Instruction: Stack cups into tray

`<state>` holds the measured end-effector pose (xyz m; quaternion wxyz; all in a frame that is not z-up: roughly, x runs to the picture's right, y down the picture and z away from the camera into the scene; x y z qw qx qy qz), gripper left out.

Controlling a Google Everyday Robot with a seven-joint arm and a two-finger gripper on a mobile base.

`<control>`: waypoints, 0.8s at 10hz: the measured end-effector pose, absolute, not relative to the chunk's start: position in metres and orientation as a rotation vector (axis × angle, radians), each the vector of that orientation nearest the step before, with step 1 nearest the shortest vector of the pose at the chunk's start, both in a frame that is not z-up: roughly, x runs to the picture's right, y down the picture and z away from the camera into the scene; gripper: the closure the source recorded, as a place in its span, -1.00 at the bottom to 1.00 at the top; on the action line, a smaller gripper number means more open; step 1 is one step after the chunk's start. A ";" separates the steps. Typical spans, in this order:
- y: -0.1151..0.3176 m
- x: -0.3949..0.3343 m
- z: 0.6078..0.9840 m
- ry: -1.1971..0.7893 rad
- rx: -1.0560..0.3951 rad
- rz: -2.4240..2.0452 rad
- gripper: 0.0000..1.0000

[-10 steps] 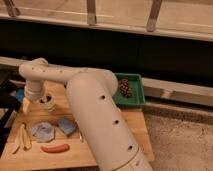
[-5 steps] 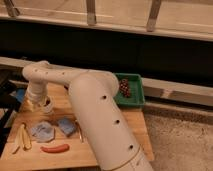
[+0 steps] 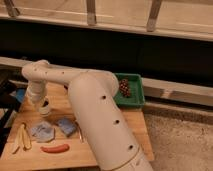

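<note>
My gripper (image 3: 44, 105) hangs at the left side of the wooden table (image 3: 100, 160), at the end of the thick white arm. It points down at a slant and is shut on the rim of the white cup (image 3: 45, 112), which stands upright on the table right under it. The green tray (image 3: 135, 97) sits at the table's back right, well away from the gripper. A dark reddish clump (image 3: 124, 87) lies inside the tray. My arm hides much of the table's middle.
Two blue-grey pieces (image 3: 42, 131) (image 3: 66, 125) lie in front of the cup. A red sausage-shaped item (image 3: 55, 148) and a yellow banana-like item (image 3: 22, 137) lie near the front left. Dark wall and rail run behind.
The gripper has come down a little onto the white cup and its fingers have closed. The tray and the other items have not moved.
</note>
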<state>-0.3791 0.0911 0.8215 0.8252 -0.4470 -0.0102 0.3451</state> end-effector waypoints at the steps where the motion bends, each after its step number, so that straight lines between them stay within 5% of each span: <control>1: 0.089 -0.379 0.819 -0.023 -0.942 0.731 1.00; 8: 0.013 -0.339 0.768 -0.023 -0.779 0.777 1.00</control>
